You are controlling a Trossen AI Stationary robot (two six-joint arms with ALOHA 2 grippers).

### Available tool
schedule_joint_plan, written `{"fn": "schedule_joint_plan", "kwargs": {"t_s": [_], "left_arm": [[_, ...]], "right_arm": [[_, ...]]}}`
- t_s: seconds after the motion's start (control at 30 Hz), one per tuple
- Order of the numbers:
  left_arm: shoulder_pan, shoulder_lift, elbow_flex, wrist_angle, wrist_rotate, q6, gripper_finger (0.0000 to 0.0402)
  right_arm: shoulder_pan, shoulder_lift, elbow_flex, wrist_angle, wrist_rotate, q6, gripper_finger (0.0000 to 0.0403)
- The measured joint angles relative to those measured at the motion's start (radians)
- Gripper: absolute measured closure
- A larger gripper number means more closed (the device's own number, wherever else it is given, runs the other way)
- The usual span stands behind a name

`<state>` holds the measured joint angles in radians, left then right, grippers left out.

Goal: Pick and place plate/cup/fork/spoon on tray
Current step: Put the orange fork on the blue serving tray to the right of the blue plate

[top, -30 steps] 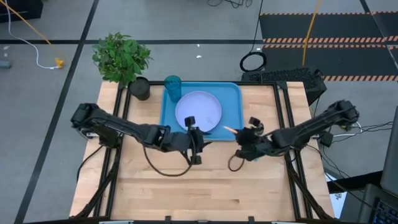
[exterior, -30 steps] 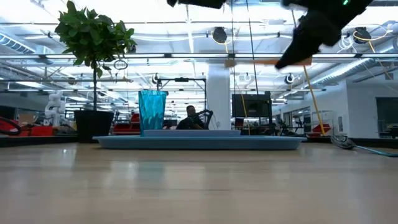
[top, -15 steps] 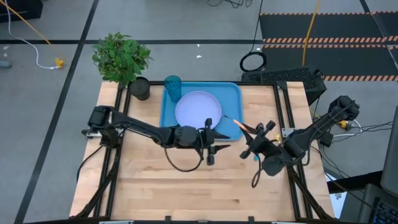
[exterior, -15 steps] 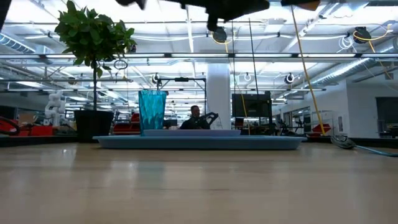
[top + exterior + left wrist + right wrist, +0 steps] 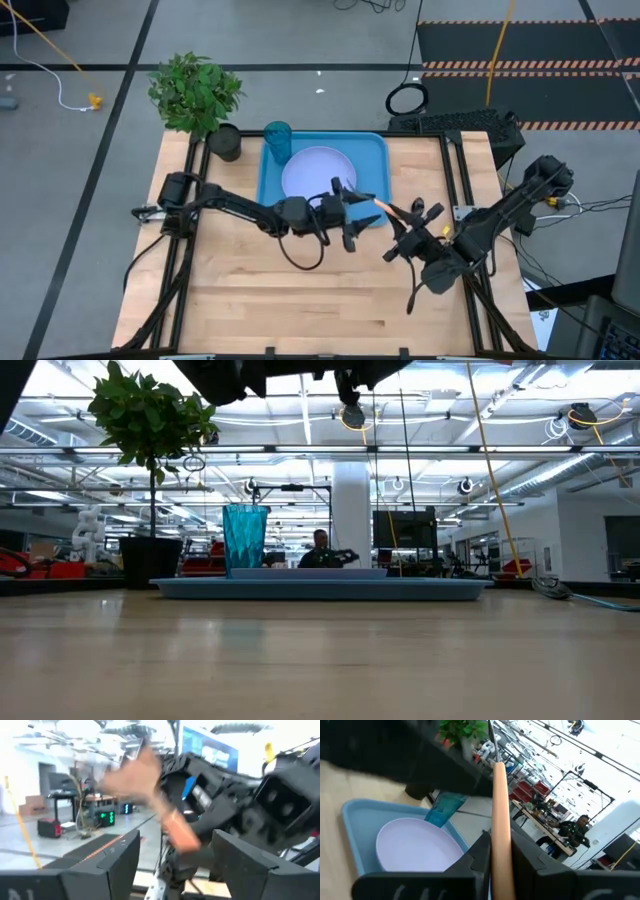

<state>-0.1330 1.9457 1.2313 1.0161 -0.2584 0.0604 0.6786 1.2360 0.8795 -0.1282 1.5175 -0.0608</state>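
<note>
The right gripper [image 5: 408,222] is clamped on the fork [image 5: 383,204]; the orange handle rises between its fingers [image 5: 481,851]. The fork is held up above the near right edge of the tray [image 5: 376,150], its head pointing toward the left gripper [image 5: 352,208]. The left gripper hangs beside it with its fingers [image 5: 117,862] spread, holding nothing. The plate [image 5: 318,174] and cup [image 5: 277,138] rest on the tray. The fork's tines are blurred. The spoon is not discernible.
</note>
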Motion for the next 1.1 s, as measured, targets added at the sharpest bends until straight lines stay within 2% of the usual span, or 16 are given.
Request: {"fn": "schedule_joint_plan", "kwargs": {"t_s": [0.33,0.5,0.87,1.1], "left_arm": [[-0.003,0.0,0.001,0.045,-0.033,-0.014,0.0151],[-0.002,0.0,0.001,0.049,-0.031,-0.023,0.0202],[0.004,0.0,0.001,0.055,-0.019,-0.144,0.0363],[0.011,0.0,0.001,0.059,0.025,-0.157,0.0361]], "right_arm": [[-0.025,0.061,0.0,0.065,-0.001,-0.031,0.0368],[-0.031,0.062,0.0,0.069,0.0,-0.021,0.0368],[-0.026,0.062,-0.001,0.066,-0.001,-0.031,0.0367],[-0.024,0.062,-0.001,0.069,0.001,-0.04,0.0364]]}}
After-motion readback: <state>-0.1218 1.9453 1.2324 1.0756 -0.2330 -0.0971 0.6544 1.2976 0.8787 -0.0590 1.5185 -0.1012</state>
